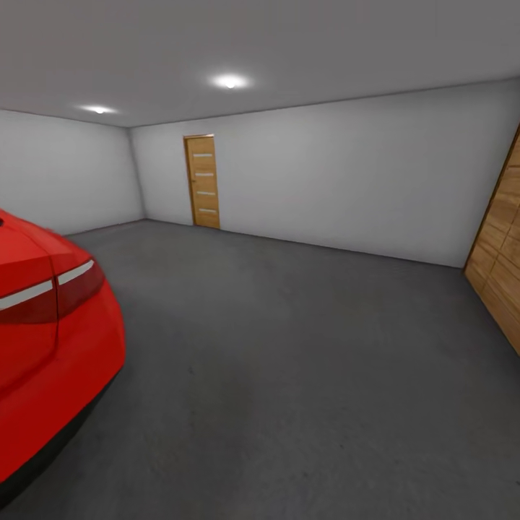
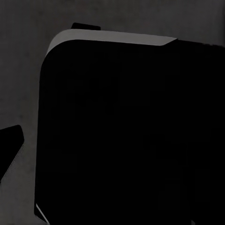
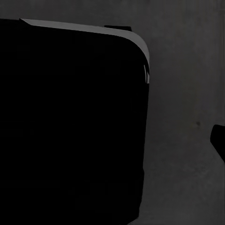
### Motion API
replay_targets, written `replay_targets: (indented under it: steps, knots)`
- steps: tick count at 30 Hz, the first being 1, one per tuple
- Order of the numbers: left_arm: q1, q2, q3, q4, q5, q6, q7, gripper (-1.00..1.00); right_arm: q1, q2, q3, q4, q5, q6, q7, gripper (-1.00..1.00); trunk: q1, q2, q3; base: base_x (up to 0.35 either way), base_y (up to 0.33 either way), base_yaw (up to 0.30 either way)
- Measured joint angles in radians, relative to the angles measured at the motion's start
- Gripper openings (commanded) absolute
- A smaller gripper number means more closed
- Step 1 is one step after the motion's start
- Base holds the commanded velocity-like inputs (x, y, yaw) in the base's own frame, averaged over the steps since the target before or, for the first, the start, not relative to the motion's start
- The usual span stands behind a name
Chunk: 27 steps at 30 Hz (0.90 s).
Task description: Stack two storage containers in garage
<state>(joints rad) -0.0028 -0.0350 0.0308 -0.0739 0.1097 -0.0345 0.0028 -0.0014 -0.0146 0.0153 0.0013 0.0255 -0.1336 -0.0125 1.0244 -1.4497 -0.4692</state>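
Observation:
I am in the garage, facing its dark grey floor (image 1: 289, 361) and pale grey walls. The two storage containers are out of view. In the left wrist view a dark fingertip (image 2: 9, 145) pokes in at the edge, over the floor (image 2: 23, 70) and beside my black rounded body (image 2: 126, 131). The right wrist view has a similar dark fingertip (image 3: 219, 140) at its edge, next to the same black body (image 3: 70, 122). Nothing shows against either fingertip. Too little of each gripper shows to tell whether it is open or shut.
The rear of a red car (image 1: 43, 347) stands close at the left. A wooden door (image 1: 203, 180) is in the far wall. A wood-panelled surface (image 1: 502, 267) lines the right side. Two round ceiling lights (image 1: 230, 81) are lit.

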Motion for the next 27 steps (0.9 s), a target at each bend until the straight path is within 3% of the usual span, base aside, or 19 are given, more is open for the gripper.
replay_targets:
  steps: [27]
  knots:
    - [0.0,0.0,0.0,0.0,0.0,0.002,0.0,1.0,0.0,-0.001,0.002,0.0,0.0,0.0,0.0,1.0,0.0,0.0,0.0,0.322,0.0,0.0]
